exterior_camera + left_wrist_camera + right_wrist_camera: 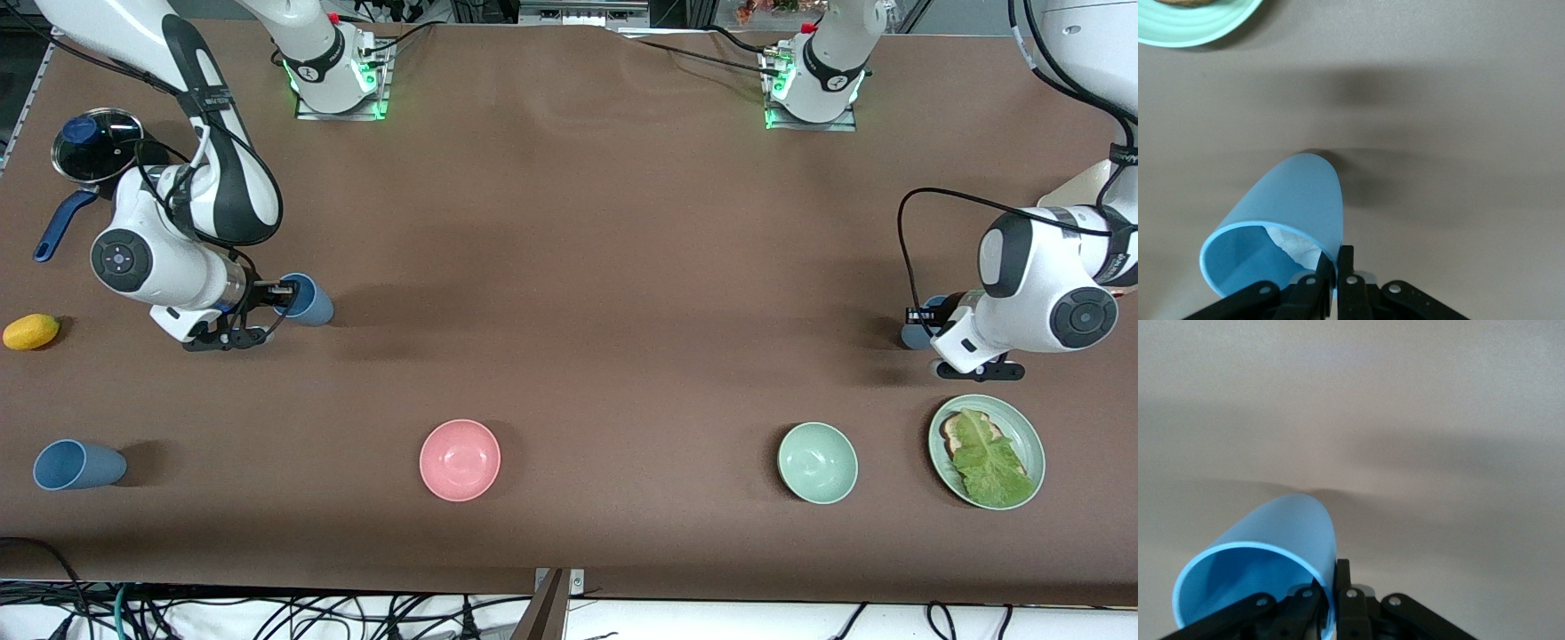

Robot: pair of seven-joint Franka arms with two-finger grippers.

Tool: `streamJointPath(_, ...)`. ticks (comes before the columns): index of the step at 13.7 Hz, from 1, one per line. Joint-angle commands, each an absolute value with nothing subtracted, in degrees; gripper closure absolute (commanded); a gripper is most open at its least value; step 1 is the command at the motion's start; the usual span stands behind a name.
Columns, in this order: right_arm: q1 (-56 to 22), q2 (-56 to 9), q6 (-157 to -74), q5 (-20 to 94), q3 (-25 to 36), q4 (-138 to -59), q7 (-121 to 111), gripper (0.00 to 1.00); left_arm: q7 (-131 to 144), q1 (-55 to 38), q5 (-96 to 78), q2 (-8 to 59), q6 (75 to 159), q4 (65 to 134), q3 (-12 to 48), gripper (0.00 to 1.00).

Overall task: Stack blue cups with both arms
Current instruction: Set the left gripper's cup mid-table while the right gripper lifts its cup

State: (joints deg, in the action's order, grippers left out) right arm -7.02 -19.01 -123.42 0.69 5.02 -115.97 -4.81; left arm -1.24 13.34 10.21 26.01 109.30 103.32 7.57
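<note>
Cups are sitting in both pincers. The right pincer, at the right arm's end of the desk, is clamping its fingers on the rim wall of a mid-blue cup, one finger inside the mouth and one outside, with the cup body pointing away from the wrist; the front view is not showing whether its base is touching the desk. The left pincer, at the left arm's end, is pinching in the same way the rim of a paler blue cup with something whitish inside; in the front view only a sliver of this cup is showing beside the white wrist. A third blue cup is standing upright near the front edge at the right arm's end, well apart from both pincers. No readable writing is showing on the cups. They are looking smooth, matte and tapered; the desk is wearing a plain brown cloth. A round pink bowl and a pale green bowl are sitting nearer the front camera, beside a green plate carrying a lettuce leaf.
</note>
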Motion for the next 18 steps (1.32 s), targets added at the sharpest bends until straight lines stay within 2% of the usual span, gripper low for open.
streamJointPath(1,-7.03,-18.46,-121.56,0.88,4.75,-114.96,-4.57,1.0,0.69,12.05,11.08,25.05,103.29,98.55,9.92,1.0)
streamJointPath(4,-7.29,-18.46,-121.46,0.88,4.83,-114.7,-4.57,1.0,7.27,9.76,10.55,25.14,97.31,93.96,16.76,1.0)
streamJointPath(8,-7.38,-18.46,-121.46,0.97,4.83,-114.61,-4.57,1.0,18.6,3.89,4.26,25.66,97.12,93.52,21.44,1.0)
streamJointPath(12,-7.47,-18.46,-120.68,0.88,4.83,-113.56,-4.66,1.0,27.58,-5.95,-4.64,28.56,104.48,93.43,21.45,1.0)
streamJointPath(15,-8.7,-18.54,-115.77,1.05,4.83,-109.44,-4.05,1.0,28.56,-13.86,-7.03,32.42,110.99,93.34,21.27,1.0)
streamJointPath(18,-10.1,-18.54,-113.47,1.05,4.83,-105.84,-1.94,1.0,28.65,-15.99,-7.38,35.58,116.96,93.34,21.44,1.0)
